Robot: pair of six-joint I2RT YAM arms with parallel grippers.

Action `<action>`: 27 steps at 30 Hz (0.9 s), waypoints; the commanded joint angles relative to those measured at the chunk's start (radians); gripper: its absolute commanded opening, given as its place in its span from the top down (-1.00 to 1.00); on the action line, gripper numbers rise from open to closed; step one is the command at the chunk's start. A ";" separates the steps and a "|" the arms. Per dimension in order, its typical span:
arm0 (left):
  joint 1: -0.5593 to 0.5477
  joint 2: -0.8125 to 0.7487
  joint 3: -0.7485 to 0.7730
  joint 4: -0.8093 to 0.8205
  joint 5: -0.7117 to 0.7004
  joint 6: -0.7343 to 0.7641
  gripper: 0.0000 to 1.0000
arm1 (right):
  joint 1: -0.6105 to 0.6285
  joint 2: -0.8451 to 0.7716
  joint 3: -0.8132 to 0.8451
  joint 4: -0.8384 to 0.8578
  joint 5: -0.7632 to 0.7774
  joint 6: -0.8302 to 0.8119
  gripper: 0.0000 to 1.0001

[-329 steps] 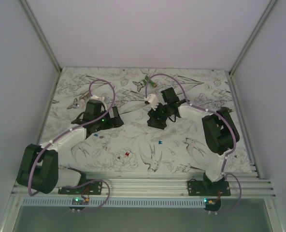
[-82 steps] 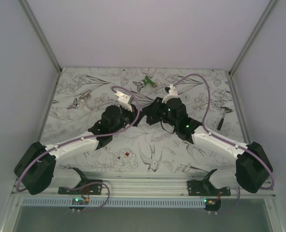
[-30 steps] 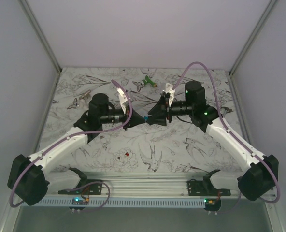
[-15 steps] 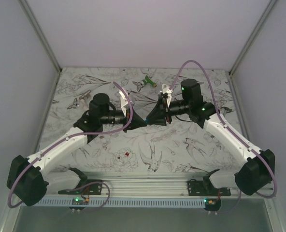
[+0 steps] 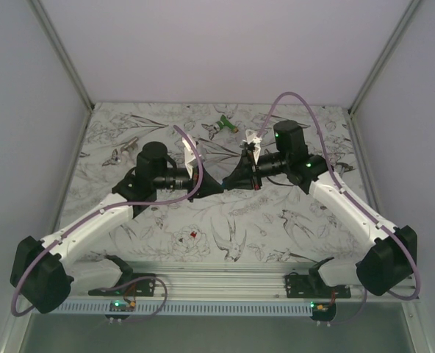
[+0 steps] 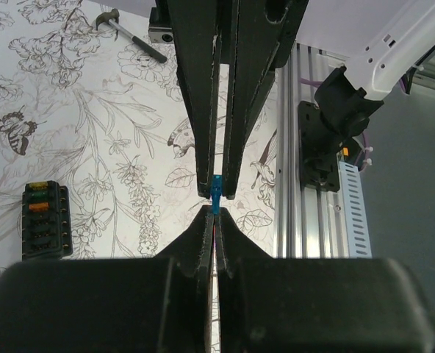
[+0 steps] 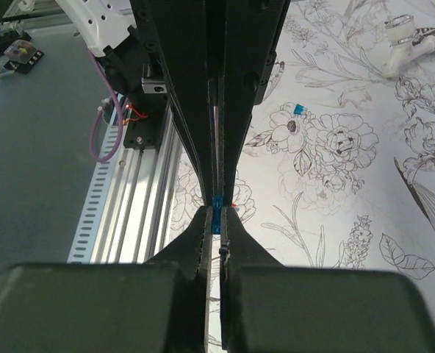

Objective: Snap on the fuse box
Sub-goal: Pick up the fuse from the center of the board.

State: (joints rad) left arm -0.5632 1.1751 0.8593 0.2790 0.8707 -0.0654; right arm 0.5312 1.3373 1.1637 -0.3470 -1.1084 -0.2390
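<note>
Above the middle of the table my left gripper point(image 5: 221, 185) and right gripper point(image 5: 231, 184) meet tip to tip. A tiny blue fuse point(image 6: 215, 193) sits between them. The left gripper point(image 6: 214, 213) is shut on its lower end. The right gripper point(image 7: 217, 213) has its fingertips pressed on both sides of the blue fuse point(image 7: 217, 203). The fuse box point(image 6: 46, 220), a black oblong block with orange and yellow fuses in its slots, lies flat on the flowered cloth to the left in the left wrist view. It is apart from both grippers.
A green-and-white gadget point(image 5: 223, 125) lies at the back centre. A small hammer point(image 6: 129, 38) rests on the cloth. Loose fuses lie about: a red one point(image 5: 193, 234) and a blue one point(image 7: 298, 109). The aluminium rail point(image 5: 225, 283) runs along the near edge.
The right gripper has risen to the left gripper's tip and closed its jaws on the blue fuse. The left arm has risen and moved right, and its gripper has shut.
</note>
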 commanded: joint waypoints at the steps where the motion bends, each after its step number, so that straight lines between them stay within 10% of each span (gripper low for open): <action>1: -0.007 -0.008 0.030 -0.003 0.035 0.027 1.00 | -0.005 -0.003 0.037 -0.012 -0.033 -0.020 1.00; 5: -0.007 -0.007 0.028 -0.003 0.010 0.027 0.99 | -0.006 -0.003 0.033 -0.014 -0.012 -0.024 1.00; 17: -0.004 0.147 0.030 -0.003 -0.242 0.048 -0.29 | -0.028 -0.055 -0.060 0.065 0.586 0.174 1.00; 27: -0.001 0.441 0.187 -0.003 -0.432 0.074 -0.54 | -0.035 -0.115 -0.157 0.104 0.975 0.319 1.00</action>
State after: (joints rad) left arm -0.5632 1.5455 0.9722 0.2592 0.5247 -0.0280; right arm 0.5053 1.2621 1.0248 -0.2886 -0.3313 0.0074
